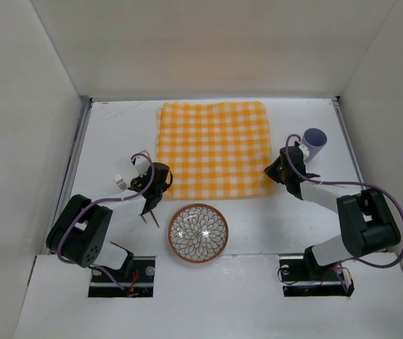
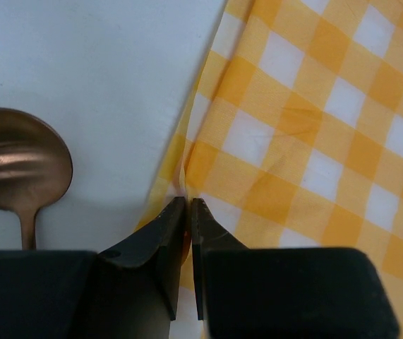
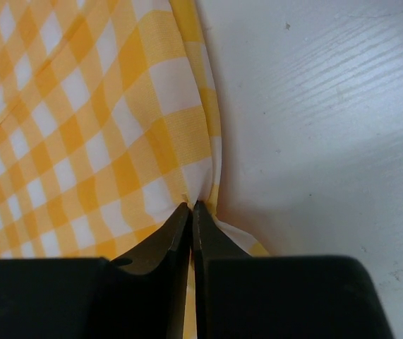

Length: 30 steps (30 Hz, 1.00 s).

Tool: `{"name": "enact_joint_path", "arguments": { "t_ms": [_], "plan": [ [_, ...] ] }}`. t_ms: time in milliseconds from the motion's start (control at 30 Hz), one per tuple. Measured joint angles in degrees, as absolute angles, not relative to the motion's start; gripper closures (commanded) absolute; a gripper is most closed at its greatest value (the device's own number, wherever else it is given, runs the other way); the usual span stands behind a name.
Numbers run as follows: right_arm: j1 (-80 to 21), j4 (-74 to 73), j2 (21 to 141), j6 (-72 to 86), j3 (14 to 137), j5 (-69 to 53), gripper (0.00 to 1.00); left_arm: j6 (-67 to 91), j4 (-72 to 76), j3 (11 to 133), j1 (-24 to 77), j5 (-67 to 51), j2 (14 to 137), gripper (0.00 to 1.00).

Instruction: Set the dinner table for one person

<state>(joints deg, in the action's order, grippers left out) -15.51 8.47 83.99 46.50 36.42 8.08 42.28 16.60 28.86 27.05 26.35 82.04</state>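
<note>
The yellow-and-white checked cloth (image 1: 214, 148) lies spread on the white dinner table (image 1: 116, 134). My left gripper (image 1: 160, 185) is shut on the cloth's near left corner; in the left wrist view the gripper (image 2: 188, 201) pinches a fold of the cloth (image 2: 314, 127). My right gripper (image 1: 273, 172) is shut on the near right corner; in the right wrist view the gripper (image 3: 191, 206) pinches the cloth's edge (image 3: 95, 120). A patterned bowl (image 1: 198, 232) sits near the front. A copper spoon (image 2: 14, 166) lies left of the left gripper.
A lilac cup (image 1: 315, 143) stands on the table right of the cloth, just behind my right gripper. A fork's tines (image 1: 120, 183) show left of my left gripper. White walls enclose the table on three sides.
</note>
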Motion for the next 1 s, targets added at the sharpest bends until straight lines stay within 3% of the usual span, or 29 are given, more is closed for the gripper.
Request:
{"name": "enact_joint_path", "arguments": {
  "t_ms": [67, 267, 433, 567, 700, 833, 1000],
  "plan": [
    [-15.6, 8.4, 83.6, 46.5, 35.8, 8.2, 0.83, 42.5, 15.7, 28.3, 27.3, 26.4, 80.7, 0.87],
    [-17.0, 8.0, 80.2, 46.5, 33.3, 8.7, 0.47, 42.4, 14.2, 27.7, 27.1, 27.0, 76.9, 0.66],
    [-17.8, 5.4, 71.9, 44.8, 32.0, 12.1, 0.31, 42.3, 12.6, 27.7, 27.9, 27.5, 71.8, 0.65],
    [-23.8, 3.3, 64.3, 41.0, 32.4, 14.8, 0.34, 41.9, 11.0, 27.7, 30.3, 28.4, 66.3, 0.64],
    [-37.6, 0.7, 63.5, 37.9, 34.1, 12.2, 0.33, 41.2, 10.9, 27.8, 32.1, 29.1, 63.8, 0.65],
    [-49.7, -3.5, 65.1, 37.2, 33.8, 8.2, 0.28, 40.5, 12.3, 27.8, 32.8, 28.8, 66.5, 0.65],
    [-55.7, -5.0, 66.2, 38.0, 31.2, 3.1, 0.28, 40.4, 14.5, 27.2, 32.9, 27.8, 73.4, 0.68]
  ]
}}
